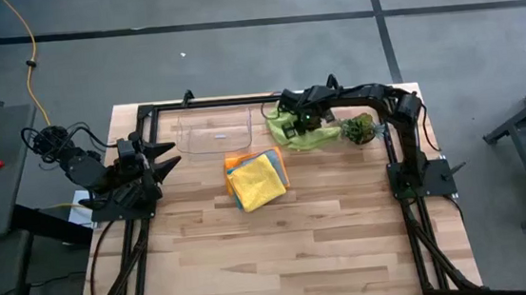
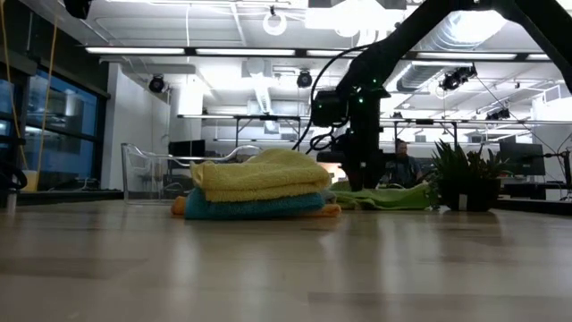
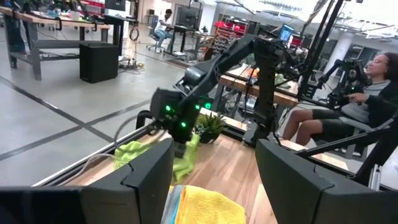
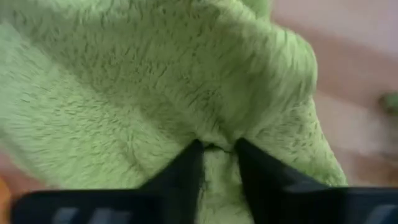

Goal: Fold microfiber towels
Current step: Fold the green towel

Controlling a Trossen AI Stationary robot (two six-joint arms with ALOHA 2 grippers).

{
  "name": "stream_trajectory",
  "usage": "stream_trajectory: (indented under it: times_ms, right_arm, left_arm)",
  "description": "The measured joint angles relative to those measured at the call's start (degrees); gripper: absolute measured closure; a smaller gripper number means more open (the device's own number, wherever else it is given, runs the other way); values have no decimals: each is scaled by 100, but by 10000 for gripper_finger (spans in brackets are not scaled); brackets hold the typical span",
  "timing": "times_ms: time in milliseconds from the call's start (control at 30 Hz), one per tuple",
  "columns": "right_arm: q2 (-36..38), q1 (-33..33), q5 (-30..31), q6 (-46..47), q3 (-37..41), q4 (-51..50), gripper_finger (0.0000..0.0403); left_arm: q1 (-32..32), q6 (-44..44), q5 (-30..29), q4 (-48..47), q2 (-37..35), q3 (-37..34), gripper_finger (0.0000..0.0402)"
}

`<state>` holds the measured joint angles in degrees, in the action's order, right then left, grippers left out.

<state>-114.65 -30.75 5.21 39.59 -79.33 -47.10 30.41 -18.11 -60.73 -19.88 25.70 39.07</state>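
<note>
The lime green towel [image 1: 312, 135] lies crumpled on the table near the far edge, and it also shows in the low view [image 2: 386, 197]. My right gripper [image 1: 299, 121] stands over its left part, pointing down, closing on it [image 4: 217, 148]. A folded stack [image 1: 257, 179] sits at the table's middle with the yellow towel [image 2: 259, 174] on top, the teal towel [image 2: 255, 206] under it and the orange towel [image 1: 234, 161] at the bottom. The grey towel is not in view. My left gripper [image 1: 165, 164] waits open and empty at the table's left side [image 3: 211, 180]. My right gripper is closing on a raised fold of the lime green towel [image 4: 214, 140] between its two fingers [image 4: 189, 165]. The fingers come from above, pointing down. The rest of the towel lies slack and rumpled on the table around them [image 1: 324, 134].
A clear plastic tray [image 1: 212, 131] stands at the far edge, left of the green towel. A small leafy plant [image 1: 359, 129] stands just right of the towel. The near half of the wooden table [image 1: 291, 250] is bare. A person sits beyond the table [image 3: 367, 93].
</note>
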Motion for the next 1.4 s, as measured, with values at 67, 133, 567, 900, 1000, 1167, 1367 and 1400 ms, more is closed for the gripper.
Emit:
stream_trajectory:
  times_ms: [67, 133, 567, 900, 1000, 1167, 1367, 1400]
  right_arm:
    - [29, 152, -96, -171, 106, -110, 373]
    - [123, 366, -122, -238, 256, -211, 389]
    - [1504, 2354, -553, 1357, 2326, -311, 400]
    - [2534, 5040, -1263, 4531, 3279, 830, 402]
    - [2356, 5691, -1241, 5146, 3199, 1696, 402]
    - [1747, 6172, -570, 5797, 2861, 2977, 402]
    - [1009, 5971, 73, 4944, 1946, 3127, 402]
    - [991, 5918, 153, 4702, 1790, 3053, 402]
  left_arm:
    - [0, -56, 0, -1, 1, 0, 186]
    - [1, -120, 0, 0, -1, 0, 186]
    - [1, -293, 4, 1, 2, -1, 186]
    - [1, -293, 7, 18, 4, 0, 186]
    - [1, -293, 7, 24, 9, 0, 186]
    - [0, -293, 7, 37, 17, 0, 186]
    - [1, -293, 7, 39, 17, -1, 186]
    - [-2, -293, 9, 39, 17, 0, 186]
